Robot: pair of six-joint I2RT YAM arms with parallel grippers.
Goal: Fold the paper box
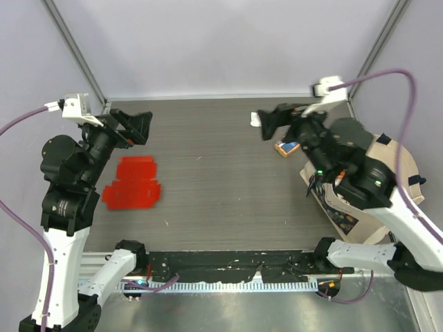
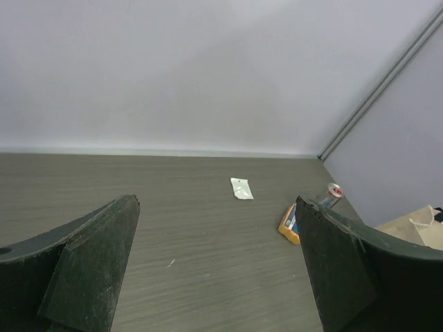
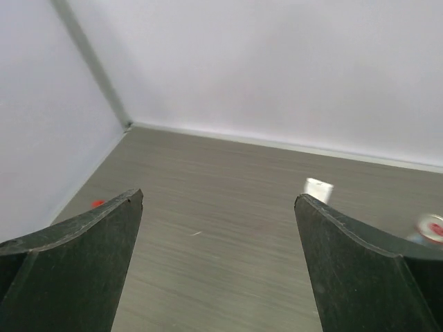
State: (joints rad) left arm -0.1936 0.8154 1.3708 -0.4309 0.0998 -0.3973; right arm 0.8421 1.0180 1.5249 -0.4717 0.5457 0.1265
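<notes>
Near left of the grey surface (image 1: 221,180): red paper box (image 1: 131,183), lying flat and unfolded, close beside the left arm. Nothing touches it.

Right edge, nearer side: open cardboard carton (image 1: 340,207), partly hidden by the right arm.

Left pincer (image 1: 144,128) held above the surface just past the red sheet's far edge; jaws spread wide, nothing between them. Its wrist view confirms the wide gap (image 2: 216,207).

Right pincer (image 1: 266,124) over the far right area, well apart from the box; jaws also wide and empty (image 3: 218,200).

Far right: small orange-and-blue packet (image 1: 286,147), near the right pincer. Beyond it, a white sachet (image 1: 255,120) lies flat close to the back wall.
</notes>
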